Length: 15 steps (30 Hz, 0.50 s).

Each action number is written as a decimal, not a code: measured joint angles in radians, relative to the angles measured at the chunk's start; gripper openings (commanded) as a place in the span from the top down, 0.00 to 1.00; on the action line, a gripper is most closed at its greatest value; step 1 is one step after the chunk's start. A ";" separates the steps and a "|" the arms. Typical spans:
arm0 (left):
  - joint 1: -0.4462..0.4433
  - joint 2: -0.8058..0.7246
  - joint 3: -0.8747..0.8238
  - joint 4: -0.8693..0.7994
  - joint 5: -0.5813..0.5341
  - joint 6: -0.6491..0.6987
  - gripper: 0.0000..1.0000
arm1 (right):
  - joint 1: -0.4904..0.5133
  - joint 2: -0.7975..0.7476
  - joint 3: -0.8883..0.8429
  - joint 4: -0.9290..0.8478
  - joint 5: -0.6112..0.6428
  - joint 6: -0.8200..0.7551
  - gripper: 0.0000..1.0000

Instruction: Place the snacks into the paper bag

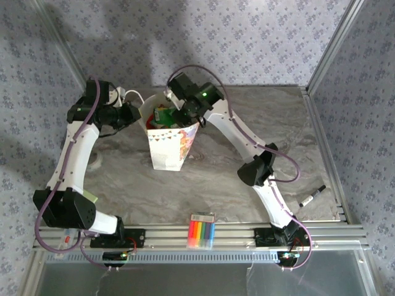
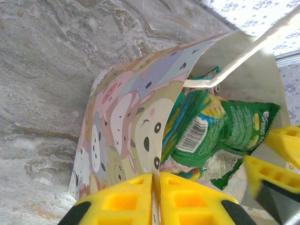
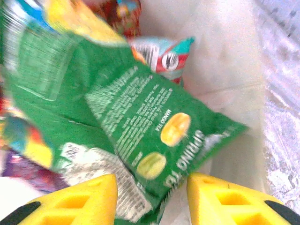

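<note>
L hand (image 2: 156,190) clenched on paper bag (image 1: 171,151) rim; bag upright on table (image 1: 265,117). R hand (image 3: 152,199) in bag, jaws apart, green snack (image 3: 140,112) corner between them.

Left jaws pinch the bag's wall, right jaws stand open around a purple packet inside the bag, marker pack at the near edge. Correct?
One thing is off. What sits between the right jaws is the green packet, not a purple one, as the right wrist view shows. The rest holds: the left jaws pinch the wall of the paper bag, the right jaws stand open, and the marker pack lies at the near edge.
</note>
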State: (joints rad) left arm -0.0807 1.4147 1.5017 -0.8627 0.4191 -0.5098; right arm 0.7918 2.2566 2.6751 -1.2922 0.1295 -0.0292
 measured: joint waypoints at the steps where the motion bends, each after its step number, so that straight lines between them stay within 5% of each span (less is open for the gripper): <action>1: -0.001 -0.005 0.000 0.000 0.000 0.000 0.88 | -0.003 -0.031 -0.001 0.016 -0.018 0.019 0.59; 15: -0.020 -0.016 0.029 -0.032 -0.016 0.003 0.80 | -0.053 -0.405 -0.208 0.136 -0.089 0.198 0.58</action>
State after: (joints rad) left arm -0.1005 1.3987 1.5303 -0.8948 0.4026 -0.5064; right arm 0.7391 1.8519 2.4668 -1.1561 0.0410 0.1692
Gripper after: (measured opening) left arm 0.191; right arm 0.415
